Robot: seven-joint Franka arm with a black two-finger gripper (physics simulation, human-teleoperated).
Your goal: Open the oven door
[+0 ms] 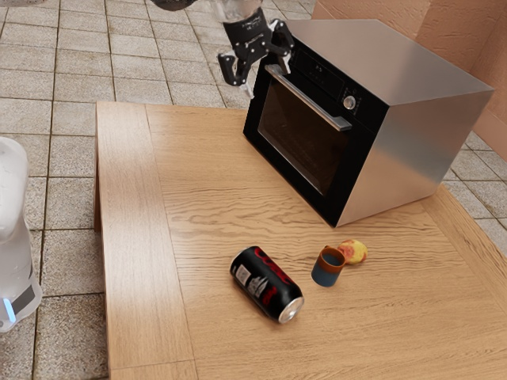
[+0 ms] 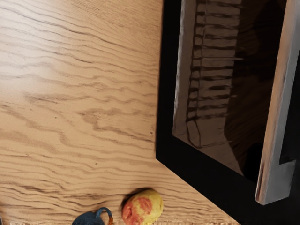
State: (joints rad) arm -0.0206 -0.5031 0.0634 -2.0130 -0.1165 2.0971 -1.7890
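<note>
Nearest in the exterior view, on the wooden table (image 1: 202, 229): a black can (image 1: 266, 283) with red marks, lying on its side. Just beyond, a small blue-grey mug (image 1: 326, 270), upright, with orange rim, and beside it a yellow and red fruit (image 1: 354, 252).

Farther, on the same table: the oven (image 1: 428, 154), in form of a box, with smooth grey metal on top and side, and black front. On this front, the oven door (image 1: 293, 146), fully closed and flat against the body. Around its dark brown, shiny window (image 1: 307, 136), a wide black frame. Across the upper part, a straight, silver-grey handle (image 1: 309, 98), standing out from the door. Behind the glass, in the wrist view, a wire rack (image 2: 213, 70) with many thin bars. Above the handle, a round silver knob (image 1: 349, 103) on the black panel.

Near the handle's end farther from the knob, the end effector (image 1: 268, 79), open, with nothing between the separated fingers; contact with the handle, not possible to tell. Farthest, grey floor tiles (image 1: 63, 87) and a brownish wall (image 1: 447, 24).
</note>
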